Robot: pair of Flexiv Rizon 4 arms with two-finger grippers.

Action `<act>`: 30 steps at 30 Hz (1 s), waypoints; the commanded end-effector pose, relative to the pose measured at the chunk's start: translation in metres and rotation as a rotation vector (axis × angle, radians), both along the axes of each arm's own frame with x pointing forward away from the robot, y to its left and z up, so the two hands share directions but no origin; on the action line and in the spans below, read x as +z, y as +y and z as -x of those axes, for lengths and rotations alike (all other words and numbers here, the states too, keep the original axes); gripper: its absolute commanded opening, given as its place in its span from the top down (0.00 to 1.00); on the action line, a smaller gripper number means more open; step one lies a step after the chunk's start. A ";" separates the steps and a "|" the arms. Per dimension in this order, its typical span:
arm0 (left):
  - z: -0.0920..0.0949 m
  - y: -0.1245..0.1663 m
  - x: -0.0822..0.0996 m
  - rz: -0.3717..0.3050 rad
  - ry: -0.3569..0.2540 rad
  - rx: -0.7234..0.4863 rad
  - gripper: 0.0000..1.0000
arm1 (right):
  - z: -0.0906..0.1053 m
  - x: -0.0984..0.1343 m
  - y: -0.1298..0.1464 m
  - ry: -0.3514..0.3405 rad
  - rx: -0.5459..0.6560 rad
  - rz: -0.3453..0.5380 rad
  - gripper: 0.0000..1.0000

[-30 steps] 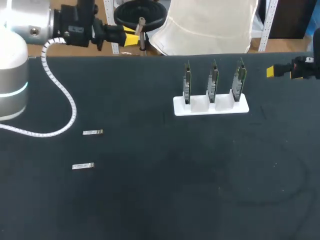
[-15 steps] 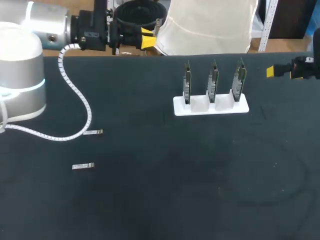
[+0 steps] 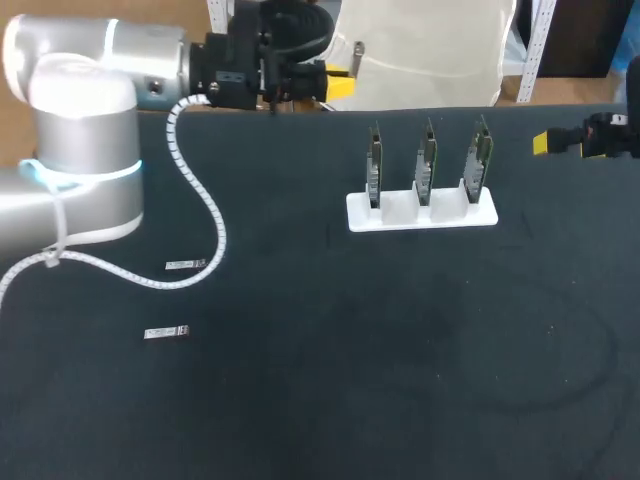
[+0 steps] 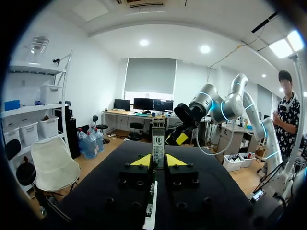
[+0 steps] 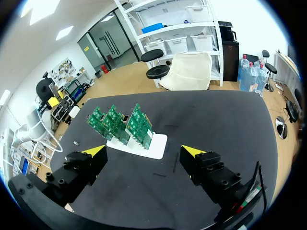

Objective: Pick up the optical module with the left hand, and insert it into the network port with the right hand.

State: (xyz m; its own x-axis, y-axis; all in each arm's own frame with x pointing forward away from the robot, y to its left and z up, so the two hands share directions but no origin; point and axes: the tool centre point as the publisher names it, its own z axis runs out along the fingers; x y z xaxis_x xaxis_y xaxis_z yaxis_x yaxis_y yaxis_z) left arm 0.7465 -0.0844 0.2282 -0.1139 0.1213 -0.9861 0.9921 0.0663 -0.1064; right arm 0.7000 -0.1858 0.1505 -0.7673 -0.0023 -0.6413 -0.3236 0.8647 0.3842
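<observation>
The left hand [image 4: 158, 160] clamps a slim, rectangular metal optical module [image 4: 158, 141] upright between its yellow tips, at the far edge of the matte black desk [image 3: 400, 350]. The right hand [image 5: 144, 152] is spread wide and holds nothing, at the desk's right side. Three flat green circuit boards [image 3: 428, 160] stand on edge in a white slotted holder [image 3: 420, 214]. Two spare modules [image 3: 185, 265] lie flat near the left. Over the last second the left arm has swung rightward along the far edge; the right hand has not moved.
</observation>
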 end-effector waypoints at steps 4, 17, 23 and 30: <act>-0.010 -0.018 -0.007 0.047 0.012 -0.021 1.00 | 0.001 0.000 0.001 0.000 -0.005 0.003 0.00; -0.010 -0.033 -0.023 0.082 0.001 -0.011 1.00 | 0.001 0.000 0.001 0.000 -0.005 0.003 0.00; -0.015 -0.034 -0.030 0.090 0.014 0.002 1.00 | 0.001 0.000 0.001 0.000 -0.005 0.003 0.00; -0.020 -0.036 -0.040 0.074 0.006 0.028 1.00 | 0.001 0.000 0.001 0.000 -0.005 0.003 0.00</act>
